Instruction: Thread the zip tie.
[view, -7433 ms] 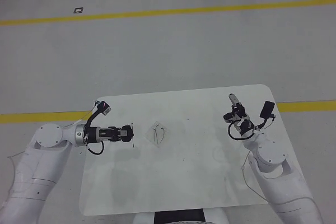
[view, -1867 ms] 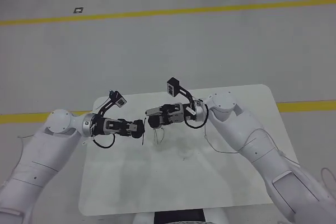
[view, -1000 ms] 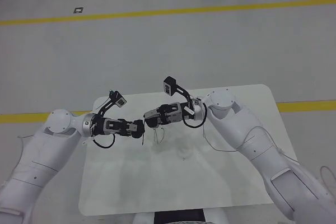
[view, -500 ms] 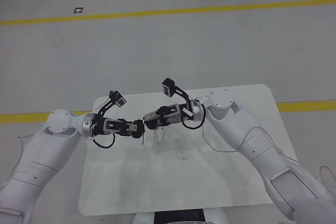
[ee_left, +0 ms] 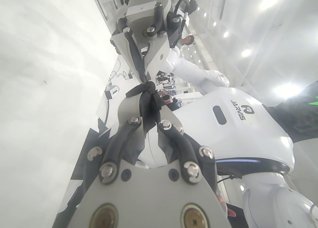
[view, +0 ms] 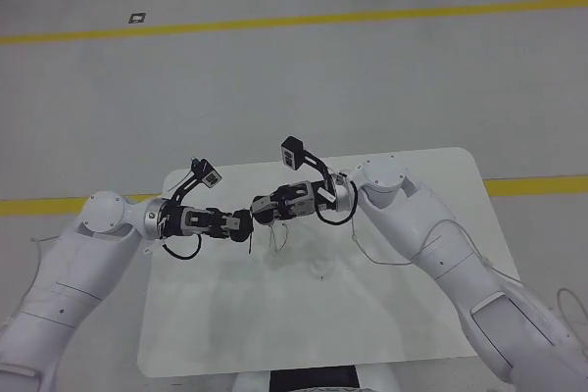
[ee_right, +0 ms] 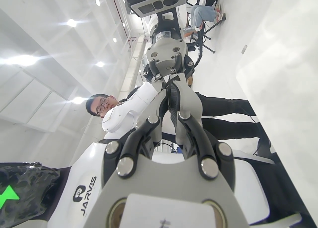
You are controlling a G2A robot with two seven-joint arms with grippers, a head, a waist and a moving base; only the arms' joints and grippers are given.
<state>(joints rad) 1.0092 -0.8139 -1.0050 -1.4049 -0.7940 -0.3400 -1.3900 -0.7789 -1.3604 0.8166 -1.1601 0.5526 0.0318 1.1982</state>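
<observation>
The zip tie was too thin to follow from above, and between the left gripper and right gripper its ends were hidden.

The floor is plain light grey. A far yellow line crosses it near the upper edge of the top view, and a near yellow line passes behind the table. The table is white with rounded corners. A small dark marker lies beside the far line. Round ceiling lights run in rows across a white ceiling.

Only brand print is legible
</observation>
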